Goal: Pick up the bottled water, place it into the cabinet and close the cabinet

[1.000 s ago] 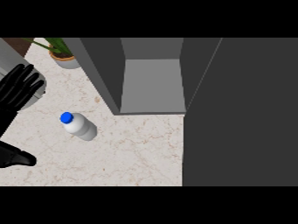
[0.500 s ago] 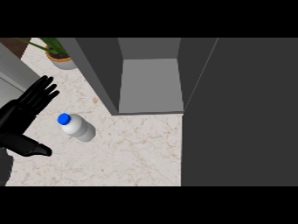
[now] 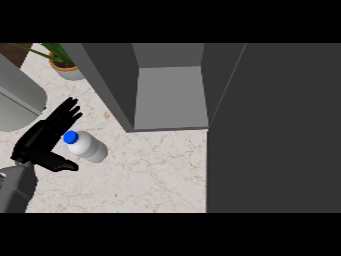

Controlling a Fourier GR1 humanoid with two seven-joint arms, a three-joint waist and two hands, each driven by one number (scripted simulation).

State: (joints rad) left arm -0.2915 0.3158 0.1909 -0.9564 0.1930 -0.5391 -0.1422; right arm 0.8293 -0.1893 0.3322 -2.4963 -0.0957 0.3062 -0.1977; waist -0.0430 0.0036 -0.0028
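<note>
- Head view: the left hand [image 3: 41,140] shows at 8 o'clock of the view, at the end of its grey forearm [image 3: 7,192], which enters from the lower left corner.
- Its fingers [image 3: 66,112] are straight and spread like a fan, pointing to 1 o'clock. The thumb [image 3: 61,165] sticks out toward 3 o'clock. The hand holds nothing.
- The bottled water [image 3: 92,149] stands upright on the marble counter [image 3: 151,172], just beside the palm at its 3 o'clock side. I cannot tell if they touch.
- The bottle's blue cap [image 3: 71,136] shows at its 10 o'clock end, toward the fingers.
- The cabinet [image 3: 169,95] stands open at 1 o'clock from the bottle, apart from it. Its dark door [image 3: 284,130] fills the right side of the view.
- A potted plant [image 3: 68,71] stands at 11 o'clock, just beside the cabinet's left wall.
- A grey rounded object [image 3: 3,100] is at 10 o'clock, at the left edge.
</note>
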